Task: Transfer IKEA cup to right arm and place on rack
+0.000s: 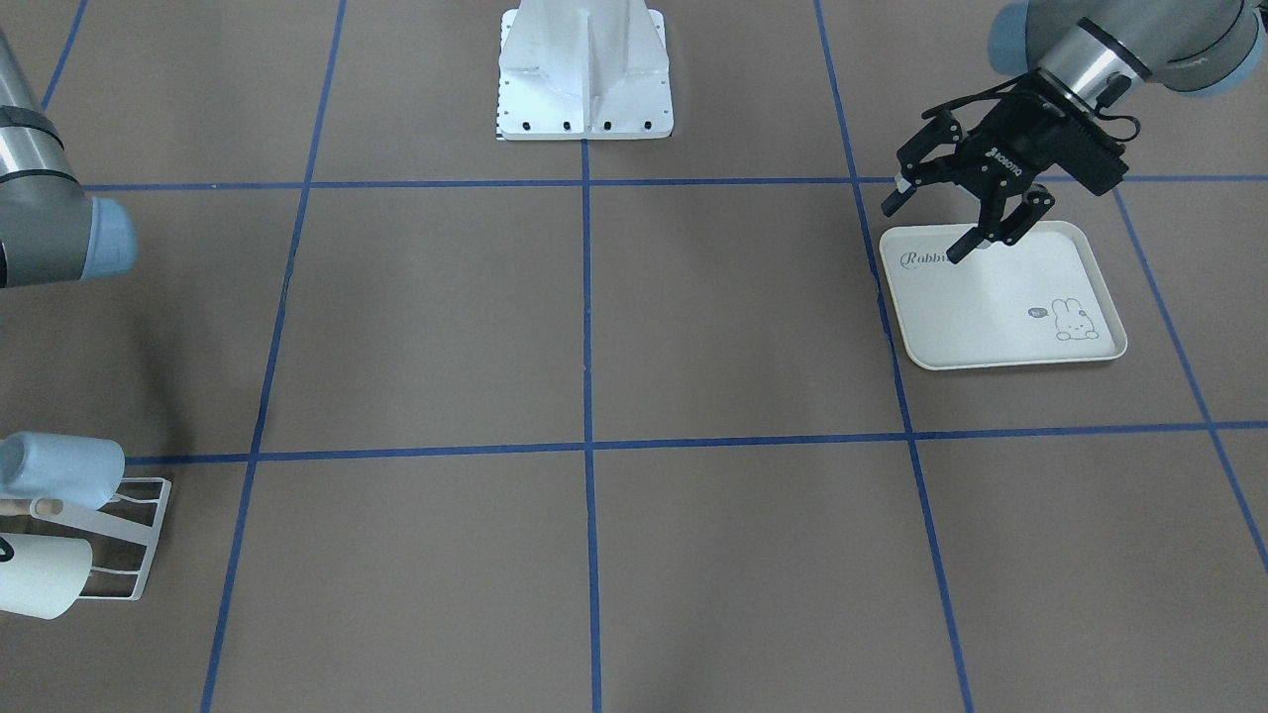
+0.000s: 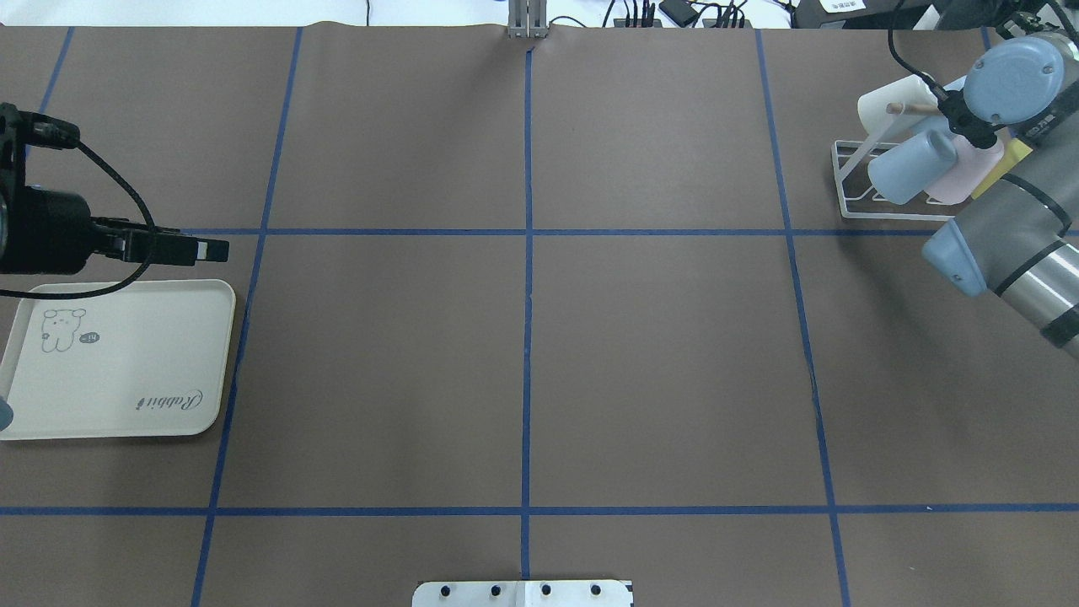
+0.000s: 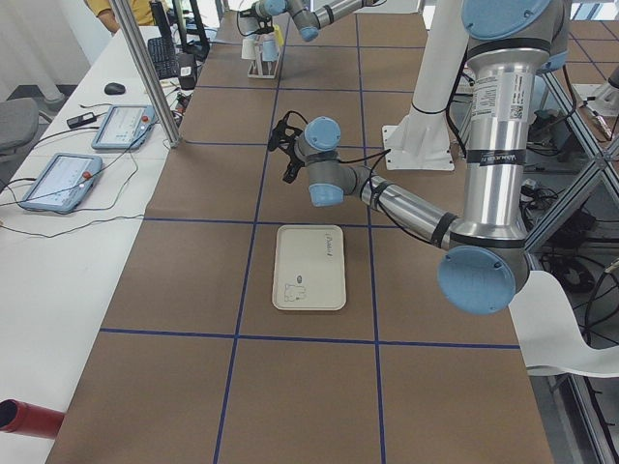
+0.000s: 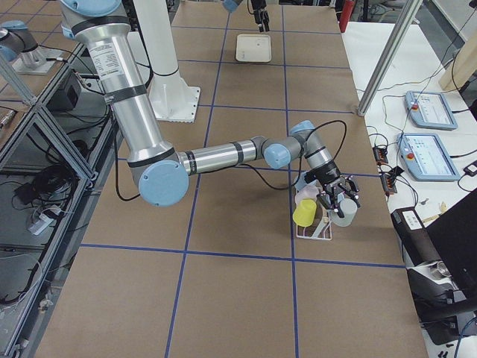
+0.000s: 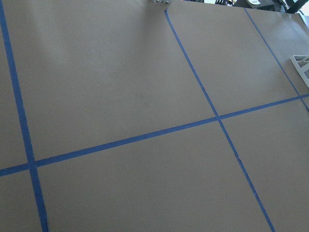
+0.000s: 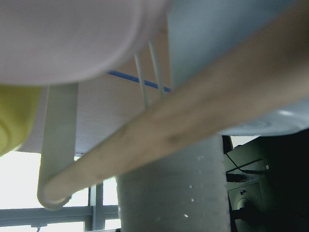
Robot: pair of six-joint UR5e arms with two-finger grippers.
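**A:** While you stand across the table facing the robot, what do you see?

**B:** Its black two-finger left gripper (image 1: 926, 228) hangs in the air by a corner of the cream rectangular rabbit-print tray (image 1: 1001, 327). The fingers are spread wide with nothing between them. At the other end, a small white wire-frame rack (image 1: 139, 535) carries a light-blue plastic cup (image 1: 59, 467) and a cream plastic cup (image 1: 40, 579), both tilted. Only an elbow of the grey-and-silver right arm (image 1: 40, 213) shows.

**A:** And from over its shoulders?

**B:** The rack also bears a pink cup (image 2: 969, 175) and a yellow cup (image 2: 1016, 156). The right arm's wrist covers its gripper.

**A:** From the left end?

**B:** The left gripper is raised above the table near the tray. The rack is small and far away.

**A:** The right end?

**B:** The right gripper (image 4: 340, 203) is down at the rack, at a pale plastic cup (image 4: 344, 218) that sits on it beside the yellow cup. I cannot tell whether the fingers clasp it.

**A:** The wrist cameras?

**B:** The left one sees mostly brown tabletop (image 5: 120, 72) crossed by blue tape lines (image 5: 120, 141). The right one sees the rack's wooden dowel (image 6: 159, 130), blurred, with cups crowded close around it.
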